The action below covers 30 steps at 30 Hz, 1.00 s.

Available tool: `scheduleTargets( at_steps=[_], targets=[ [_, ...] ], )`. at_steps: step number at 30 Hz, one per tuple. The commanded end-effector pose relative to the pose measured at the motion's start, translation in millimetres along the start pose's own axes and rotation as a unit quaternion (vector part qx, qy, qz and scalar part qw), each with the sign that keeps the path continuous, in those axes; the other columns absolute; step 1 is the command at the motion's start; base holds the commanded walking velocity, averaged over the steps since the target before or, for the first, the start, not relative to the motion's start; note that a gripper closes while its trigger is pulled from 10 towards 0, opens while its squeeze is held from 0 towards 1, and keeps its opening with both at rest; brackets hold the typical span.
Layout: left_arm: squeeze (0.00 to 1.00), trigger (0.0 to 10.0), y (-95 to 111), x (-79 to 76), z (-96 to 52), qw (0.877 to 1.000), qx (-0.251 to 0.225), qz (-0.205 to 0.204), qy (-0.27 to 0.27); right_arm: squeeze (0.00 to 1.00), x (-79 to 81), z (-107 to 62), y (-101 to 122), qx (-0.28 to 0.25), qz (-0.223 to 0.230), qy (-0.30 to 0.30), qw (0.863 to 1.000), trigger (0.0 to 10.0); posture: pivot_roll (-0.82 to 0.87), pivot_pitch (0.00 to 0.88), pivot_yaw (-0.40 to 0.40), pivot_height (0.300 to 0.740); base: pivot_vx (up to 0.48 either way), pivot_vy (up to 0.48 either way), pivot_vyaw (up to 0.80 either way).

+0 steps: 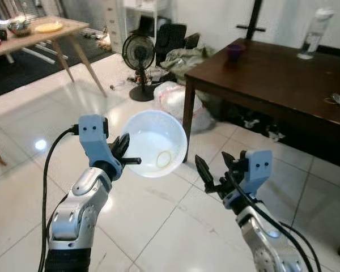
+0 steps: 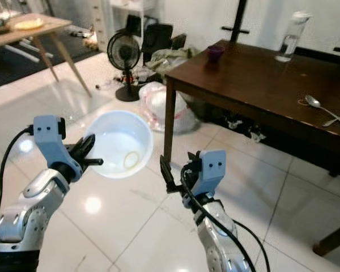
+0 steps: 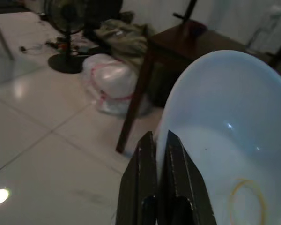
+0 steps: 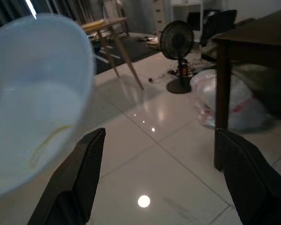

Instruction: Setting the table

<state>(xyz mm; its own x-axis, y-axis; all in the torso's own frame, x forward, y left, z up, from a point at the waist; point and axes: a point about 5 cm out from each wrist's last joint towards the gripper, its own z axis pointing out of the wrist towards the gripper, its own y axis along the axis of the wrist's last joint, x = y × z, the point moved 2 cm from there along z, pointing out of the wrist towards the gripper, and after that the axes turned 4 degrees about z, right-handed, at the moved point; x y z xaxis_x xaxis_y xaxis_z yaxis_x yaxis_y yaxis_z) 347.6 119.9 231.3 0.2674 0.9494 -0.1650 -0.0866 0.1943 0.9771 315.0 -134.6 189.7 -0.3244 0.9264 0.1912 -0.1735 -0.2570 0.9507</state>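
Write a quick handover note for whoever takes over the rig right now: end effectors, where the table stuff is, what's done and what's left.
Left end effector: shut on the rim of the white bowl, held tilted in the air above the tiled floor, short of the table.
Right end effector: open, holding nothing, raised beside the bowl.
Dark wooden table: ahead and to the right. On it already: a spoon and fork near the right edge, a water bottle at the back, a small purple cup at the far corner.
Done: bowl picked up.
Left: close in on the table and set the bowl down, probably near the cutlery.
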Motion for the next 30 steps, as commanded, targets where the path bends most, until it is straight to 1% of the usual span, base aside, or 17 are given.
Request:
scheduleTargets(
  at_steps=[1,11,13,17,21,30],
  targets=[
    [0.0,10.0,-0.3,9.4,-3.0,1.0,0.0,0.003,0.018,0.0,7.1,-0.3,-3.0,0.005,0.012,0.012,1.0,10.0,0.0,0.083,0.081,0.74,0.0,0.0,0.79],
    [0.0,10.0,1.5,9.3,-1.6,1.0,-0.003,0.006,0.022,0.0,7.3,0.2,-2.5,0.004,0.014,0.011,1.0,10.0,0.0,0.083,0.082,0.74,0.0,0.0,0.79],
    [0.0,10.0,2.2,10.2,-0.9,1.0,-0.007,0.012,0.027,0.0,7.2,0.5,-2.1,0.002,0.014,0.009,1.0,10.0,0.0,0.083,0.082,0.74,0.0,0.0,0.74],
    [0.0,10.0,4.2,12.6,-0.3,0.999,-0.017,0.024,0.039,0.0,6.2,1.0,-1.5,-0.001,0.017,0.002,1.0,10.0,0.0,0.082,0.084,0.74,0.0,0.0,0.0],
    [0.0,10.0,3.8,15.6,1.1,0.998,-0.017,0.031,0.049,0.0,5.5,0.7,-1.6,-0.002,0.02,0.0,1.0,10.0,0.0,0.081,0.085,0.74,0.48,0.0,0.0],
    [0.0,10.0,4.2,14.4,2.3,0.998,-0.019,0.031,0.047,0.0,5.1,0.6,-2.4,-0.001,0.019,-0.001,1.0,10.0,0.0,0.079,0.086,0.74,0.48,0.0,0.0]
  ],
)
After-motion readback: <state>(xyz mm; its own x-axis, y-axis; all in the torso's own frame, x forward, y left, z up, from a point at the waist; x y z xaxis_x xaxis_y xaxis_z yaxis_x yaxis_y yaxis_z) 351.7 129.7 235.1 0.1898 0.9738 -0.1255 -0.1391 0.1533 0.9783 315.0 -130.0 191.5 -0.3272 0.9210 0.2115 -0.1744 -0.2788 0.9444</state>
